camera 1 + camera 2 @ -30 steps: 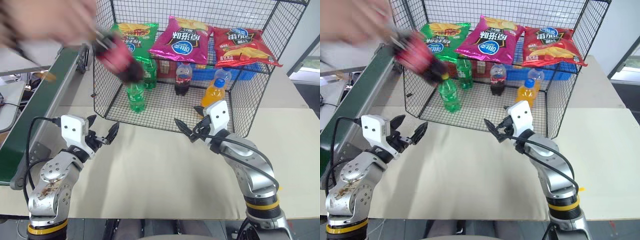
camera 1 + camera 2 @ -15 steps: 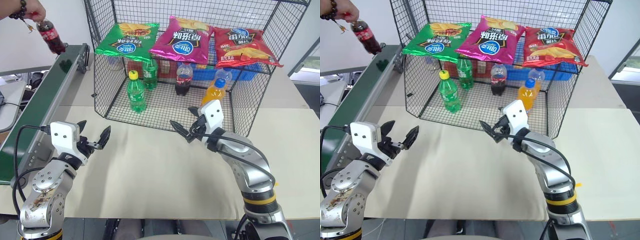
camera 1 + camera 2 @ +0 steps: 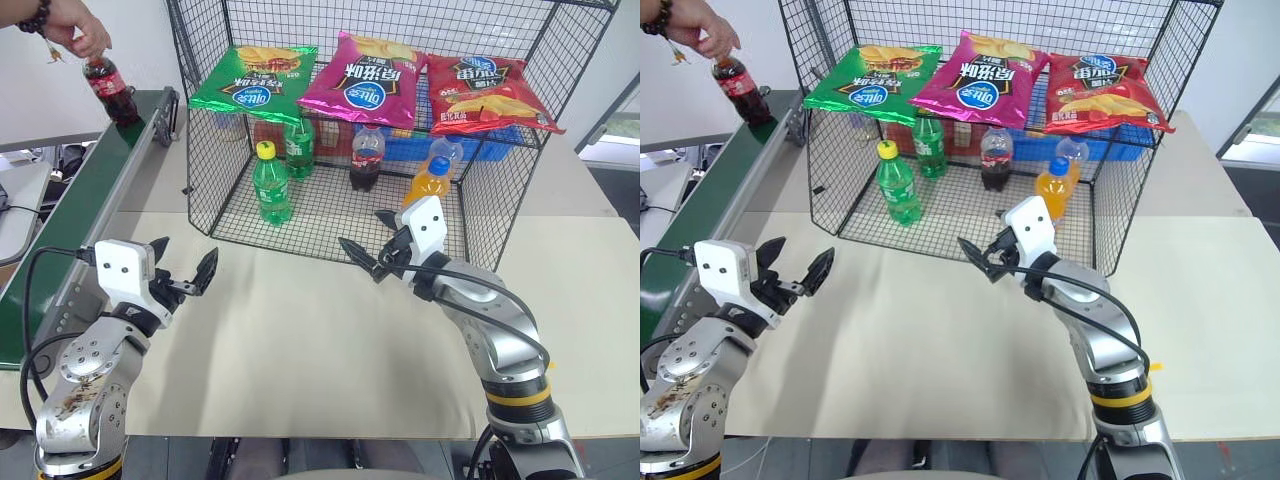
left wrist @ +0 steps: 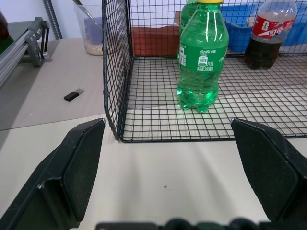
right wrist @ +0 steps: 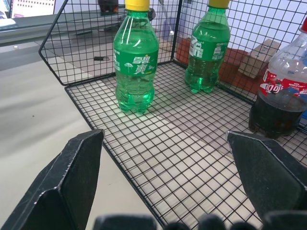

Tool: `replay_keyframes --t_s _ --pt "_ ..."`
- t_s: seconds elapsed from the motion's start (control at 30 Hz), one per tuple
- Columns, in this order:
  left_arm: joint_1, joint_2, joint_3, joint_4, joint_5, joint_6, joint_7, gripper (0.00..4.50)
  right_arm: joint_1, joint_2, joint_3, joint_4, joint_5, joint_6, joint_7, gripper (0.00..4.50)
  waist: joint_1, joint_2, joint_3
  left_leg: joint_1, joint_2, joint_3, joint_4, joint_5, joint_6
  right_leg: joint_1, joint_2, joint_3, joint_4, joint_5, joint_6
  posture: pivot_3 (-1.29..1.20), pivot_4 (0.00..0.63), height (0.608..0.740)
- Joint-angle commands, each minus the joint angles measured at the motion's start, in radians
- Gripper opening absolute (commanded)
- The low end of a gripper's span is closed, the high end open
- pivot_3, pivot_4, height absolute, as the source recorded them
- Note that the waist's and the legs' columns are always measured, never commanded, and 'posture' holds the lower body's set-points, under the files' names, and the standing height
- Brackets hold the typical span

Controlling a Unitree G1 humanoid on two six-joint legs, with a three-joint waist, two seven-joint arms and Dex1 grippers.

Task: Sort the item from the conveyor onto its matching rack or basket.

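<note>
A person's hand (image 3: pixel 70 22) holds the item, a small cola bottle (image 3: pixel 110 90) with a red label, by its top at the far end of the conveyor (image 3: pixel 70 215), a dark green belt. I cannot tell whether the bottle's base touches the belt. The black wire cage (image 3: pixel 492 205) stands at the back of the table. My left gripper (image 3: pixel 186 256) hovers open and empty over the table near the conveyor. My right gripper (image 3: pixel 365 232) is open and empty just in front of the cage's open side.
On the cage floor stand two green soda bottles (image 3: pixel 271 185) (image 3: pixel 300 146), another cola bottle (image 3: pixel 366 160) and an orange soda bottle (image 3: pixel 432 180). Three crisp bags (image 3: pixel 368 78) lie on the upper shelf. A blue crate (image 3: pixel 482 146) sits behind. A small black stick (image 4: pixel 74 95) lies beside the cage.
The person's hand carried the cola bottle from in front of the cage leftward to the conveyor's far end and lowered it there. Both grippers stayed open and about in place.
</note>
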Motion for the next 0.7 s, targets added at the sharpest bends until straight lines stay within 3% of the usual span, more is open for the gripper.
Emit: replay_keyframes --t_s 0.03,0.37,0.7 --pt "0.005 0.019 0.075 -0.012 0.006 -0.031 0.012 4.45 -0.048 -0.014 -0.012 -0.033 0.035 -0.019 0.047 4.50 0.000 0.000 0.000 0.000 0.000 0.000 0.000 0.000 0.000 0.000 0.000 0.000 0.000 0.000 0.000 0.00 0.150 0.740" --pt "0.016 -0.005 0.325 0.018 -0.005 -0.080 0.113 4.45 -0.320 -0.008 0.000 0.052 0.270 0.079 0.306 4.50 0.000 0.000 0.000 0.000 0.000 0.000 0.000 0.000 0.000 0.000 -0.001 -0.001 0.000 0.000 0.000 0.00 0.150 0.740" --pt "-0.020 0.030 0.474 0.148 -0.022 -0.147 0.148 4.45 -0.546 0.073 0.013 0.124 0.436 0.137 0.442 4.50 0.003 0.000 0.000 0.000 0.001 -0.001 0.000 0.000 0.000 0.000 -0.006 -0.004 0.001 0.000 0.000 0.00 0.150 0.740"
